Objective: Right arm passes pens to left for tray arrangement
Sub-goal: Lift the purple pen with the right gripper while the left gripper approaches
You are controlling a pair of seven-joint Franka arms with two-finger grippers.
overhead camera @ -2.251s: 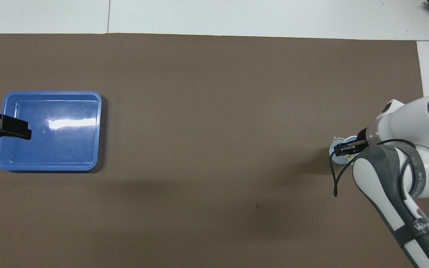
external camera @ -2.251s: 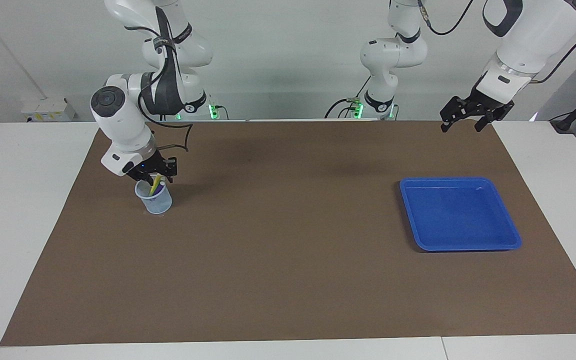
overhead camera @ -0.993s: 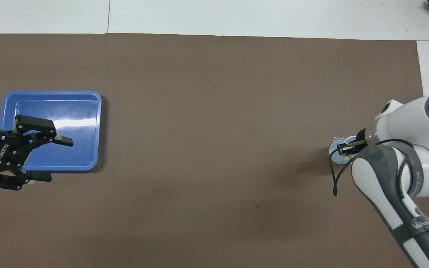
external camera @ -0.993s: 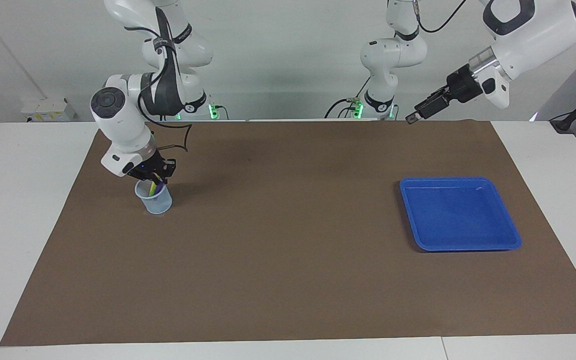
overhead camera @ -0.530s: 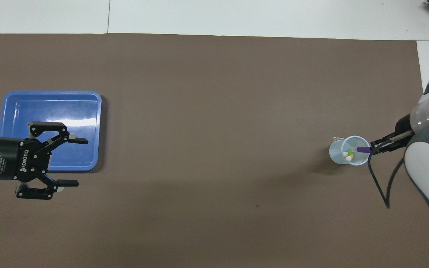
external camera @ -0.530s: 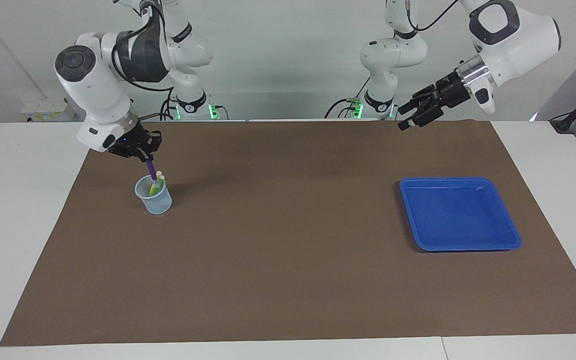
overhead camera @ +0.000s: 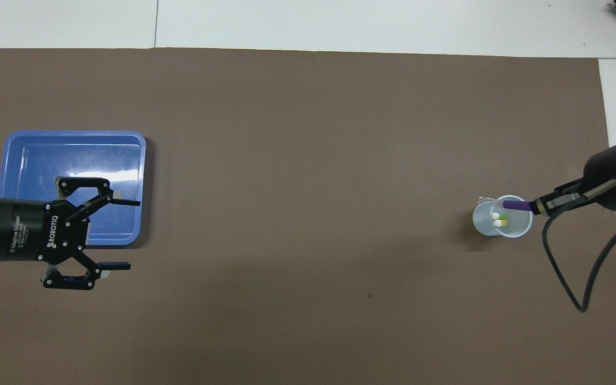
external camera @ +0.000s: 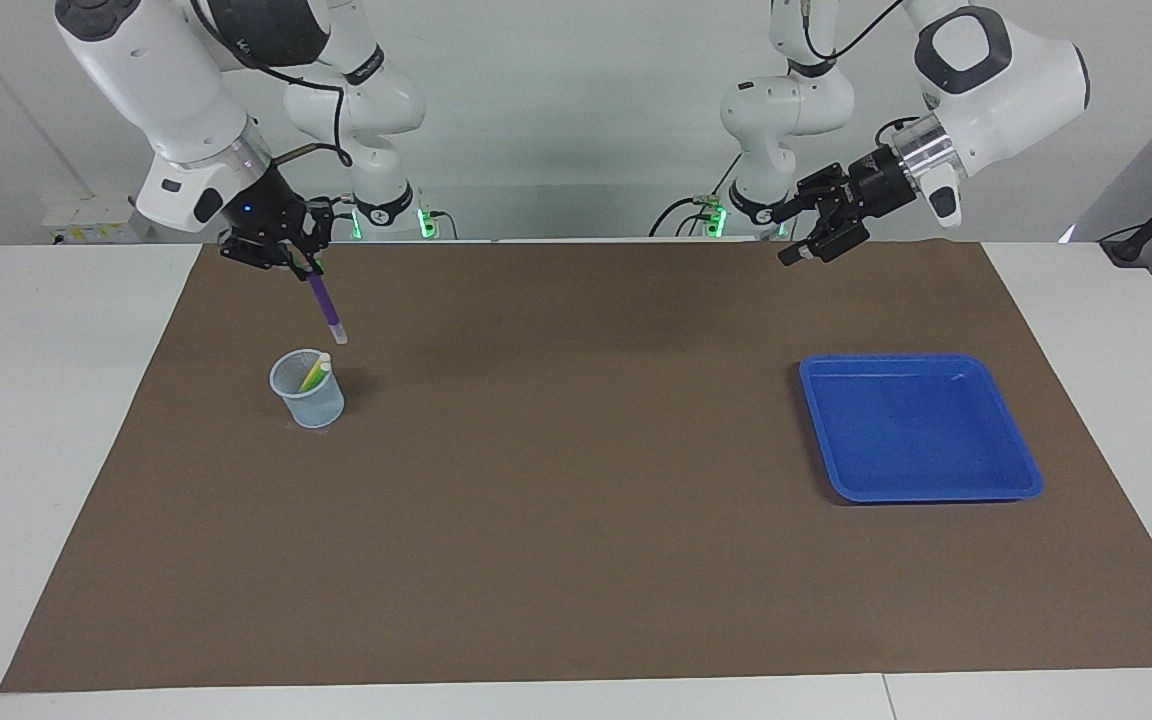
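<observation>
My right gripper [external camera: 304,266] [overhead camera: 537,206] is shut on the purple pen [external camera: 326,307] [overhead camera: 515,204] and holds it in the air, pale tip down, just above the cup [external camera: 308,390] [overhead camera: 502,220]. The green pen [external camera: 310,377] [overhead camera: 502,216] and the yellow pen [external camera: 319,372] [overhead camera: 499,223] stand in the cup. The blue tray [external camera: 919,427] [overhead camera: 72,186] lies empty at the left arm's end of the table. My left gripper [external camera: 809,228] [overhead camera: 124,233] is open, raised, over the tray's inner edge, pointing toward the table's middle.
A brown mat [external camera: 576,480] covers most of the white table. A looping black cable [overhead camera: 570,278] hangs from the right arm. Both arm bases [external camera: 386,205] stand at the table's edge nearest the robots.
My right gripper has risen with the purple pen, lifting it wholly out of the cup. My left gripper has rolled about its own length and moved toward the table's middle.
</observation>
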